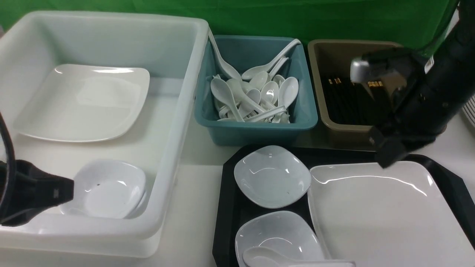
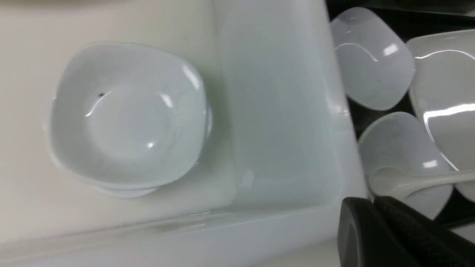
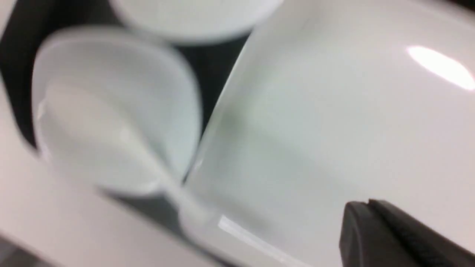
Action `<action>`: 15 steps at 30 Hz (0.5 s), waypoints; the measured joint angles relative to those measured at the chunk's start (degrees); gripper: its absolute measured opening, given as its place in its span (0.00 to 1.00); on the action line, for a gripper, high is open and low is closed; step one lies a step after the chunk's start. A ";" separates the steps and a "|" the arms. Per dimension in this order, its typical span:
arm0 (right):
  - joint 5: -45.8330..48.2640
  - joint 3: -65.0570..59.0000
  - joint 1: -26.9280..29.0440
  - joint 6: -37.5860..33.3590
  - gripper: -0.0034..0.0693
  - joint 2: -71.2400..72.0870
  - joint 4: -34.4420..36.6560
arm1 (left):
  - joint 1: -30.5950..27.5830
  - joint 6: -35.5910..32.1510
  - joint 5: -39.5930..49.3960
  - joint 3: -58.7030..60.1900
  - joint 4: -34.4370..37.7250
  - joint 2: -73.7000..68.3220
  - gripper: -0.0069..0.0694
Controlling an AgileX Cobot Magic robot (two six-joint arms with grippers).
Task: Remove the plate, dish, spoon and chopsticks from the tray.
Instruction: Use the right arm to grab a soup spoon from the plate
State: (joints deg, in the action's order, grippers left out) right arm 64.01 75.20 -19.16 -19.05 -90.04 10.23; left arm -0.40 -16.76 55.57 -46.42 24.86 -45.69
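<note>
The black tray [image 1: 227, 222] at the front right carries the large white plate [image 1: 382, 222] and two small white dishes, one farther [image 1: 272, 180] and one nearer [image 1: 282, 233]. The white spoon [image 1: 265, 257] rests in the nearer dish. Black chopsticks [image 1: 345, 105] lie in the brown bin. My right gripper [image 1: 386, 155] is shut and empty, hovering over the plate's far edge; the right wrist view shows its closed tips [image 3: 367, 203] above the plate [image 3: 334, 129]. My left gripper [image 1: 70, 191] is shut and empty at the white bin's near left, its tips [image 2: 371, 202] pressed together.
A big white bin [image 1: 178, 155] on the left holds a large plate [image 1: 83, 102] and stacked small dishes [image 1: 107, 189]. Behind the tray stand a teal bin [image 1: 304, 111] full of white spoons and the brown bin [image 1: 317, 74].
</note>
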 joint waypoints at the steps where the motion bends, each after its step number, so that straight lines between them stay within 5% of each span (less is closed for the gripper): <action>1: -0.30 -1.65 -0.80 -0.45 0.09 1.40 -0.07 | 0.21 -0.97 -0.18 0.00 1.11 -0.07 0.11; 8: -2.04 -8.21 -6.00 -2.45 0.21 6.69 0.01 | 2.87 -6.31 -1.95 -0.11 8.89 -2.40 0.09; 13: -4.84 -9.88 -11.68 -6.35 0.50 5.89 -0.25 | 6.73 -6.67 -2.05 -0.11 9.35 -5.07 0.09; 15: -7.74 -10.53 -15.41 -8.44 0.69 4.60 -0.87 | 9.12 -5.57 -2.05 -0.11 8.91 -5.86 0.09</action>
State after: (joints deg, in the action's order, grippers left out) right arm 56.27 64.67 -34.56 -27.49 -85.44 9.36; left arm 8.72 -22.34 53.52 -46.53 33.77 -51.54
